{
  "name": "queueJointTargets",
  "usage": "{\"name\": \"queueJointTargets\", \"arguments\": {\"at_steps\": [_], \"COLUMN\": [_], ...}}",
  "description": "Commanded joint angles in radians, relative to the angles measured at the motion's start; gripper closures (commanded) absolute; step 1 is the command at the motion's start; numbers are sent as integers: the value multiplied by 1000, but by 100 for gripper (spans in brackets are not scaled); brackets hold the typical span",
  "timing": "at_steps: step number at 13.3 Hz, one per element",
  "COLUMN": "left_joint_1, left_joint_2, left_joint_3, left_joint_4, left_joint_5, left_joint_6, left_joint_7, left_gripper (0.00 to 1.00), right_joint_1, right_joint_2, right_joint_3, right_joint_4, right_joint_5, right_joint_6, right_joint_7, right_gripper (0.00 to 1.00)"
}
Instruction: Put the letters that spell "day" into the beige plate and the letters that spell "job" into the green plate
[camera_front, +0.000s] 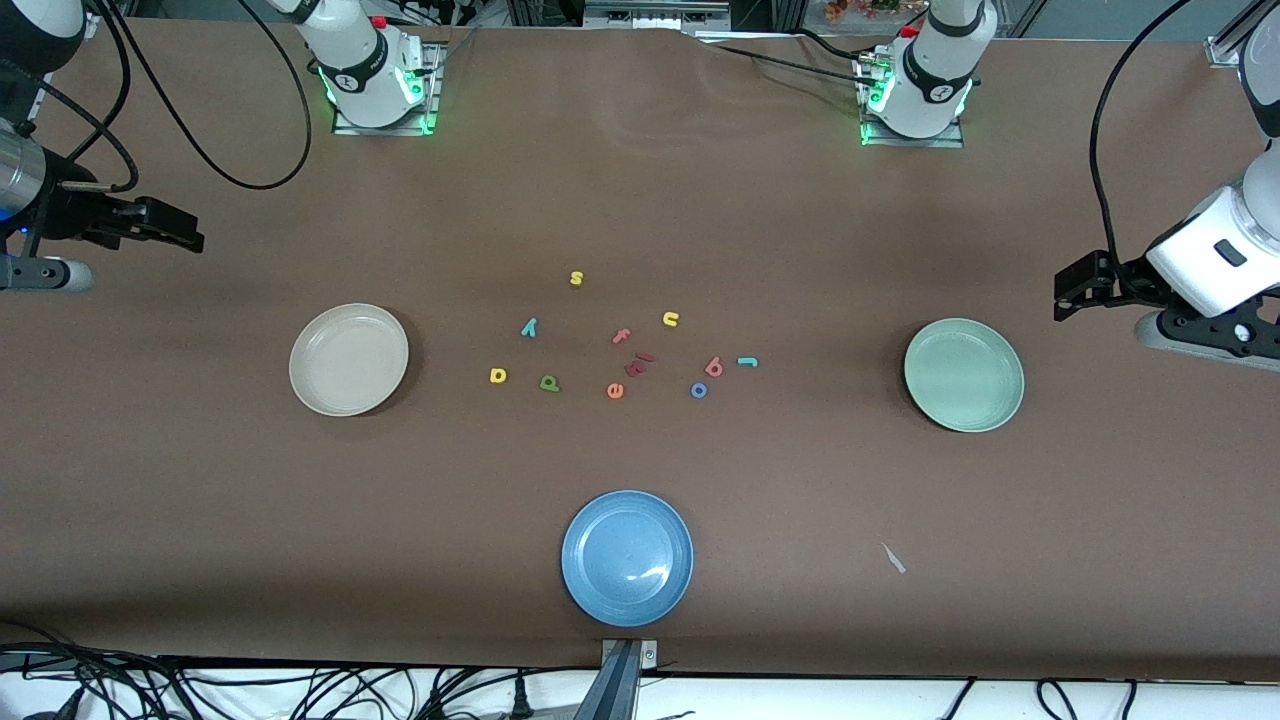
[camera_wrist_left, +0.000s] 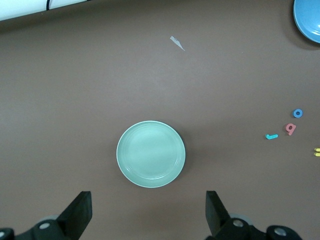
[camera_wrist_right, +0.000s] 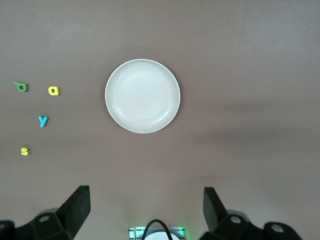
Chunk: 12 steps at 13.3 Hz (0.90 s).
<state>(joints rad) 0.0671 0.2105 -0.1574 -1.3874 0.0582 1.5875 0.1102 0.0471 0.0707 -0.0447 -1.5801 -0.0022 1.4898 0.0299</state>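
The beige plate (camera_front: 348, 360) (camera_wrist_right: 142, 96) lies empty toward the right arm's end, the green plate (camera_front: 964, 375) (camera_wrist_left: 151, 154) empty toward the left arm's end. Between them lie the loose letters: yellow a (camera_front: 498, 375) (camera_wrist_right: 54, 90), green d (camera_front: 549, 383) (camera_wrist_right: 21, 87), teal y (camera_front: 529, 327) (camera_wrist_right: 43, 120), teal j (camera_front: 747, 361) (camera_wrist_left: 271, 136), pink b (camera_front: 713, 367) (camera_wrist_left: 290, 129), blue o (camera_front: 699, 390) (camera_wrist_left: 298, 113). My right gripper (camera_front: 192, 240) (camera_wrist_right: 146, 207) hangs open high up, off the beige plate's outer side. My left gripper (camera_front: 1064, 298) (camera_wrist_left: 149, 212) hangs open high up, off the green plate's outer side. Neither holds anything.
A blue plate (camera_front: 627, 557) (camera_wrist_left: 307, 20) sits near the front edge. Other letters lie among the task's: yellow s (camera_front: 576, 278) (camera_wrist_right: 25, 151), yellow u (camera_front: 670, 319), pink f (camera_front: 621, 336), orange e (camera_front: 615, 390), dark red pieces (camera_front: 638, 362). A pale scrap (camera_front: 893, 558) (camera_wrist_left: 177, 43) lies beside the blue plate.
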Motion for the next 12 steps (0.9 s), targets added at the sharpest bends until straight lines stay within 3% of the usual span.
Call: {"name": "queueJointTargets", "arguments": {"at_steps": [1,12], "left_joint_1": [2,2], "left_joint_2": [-3,-3], "left_joint_3": [1,-2], "left_joint_4": [5,5], "left_joint_5": [-35,-35], "left_joint_6": [-4,-4], "left_joint_7": [26,26], "left_gripper": [0,0], "right_joint_1": [7,13], "right_joint_2": [15,15], "right_joint_3": [-6,-6], "right_joint_4": [32,25], "right_joint_5": [2,7], "right_joint_6": [-8,-10], "right_joint_7": [-5,12], "right_gripper": [0,0]}}
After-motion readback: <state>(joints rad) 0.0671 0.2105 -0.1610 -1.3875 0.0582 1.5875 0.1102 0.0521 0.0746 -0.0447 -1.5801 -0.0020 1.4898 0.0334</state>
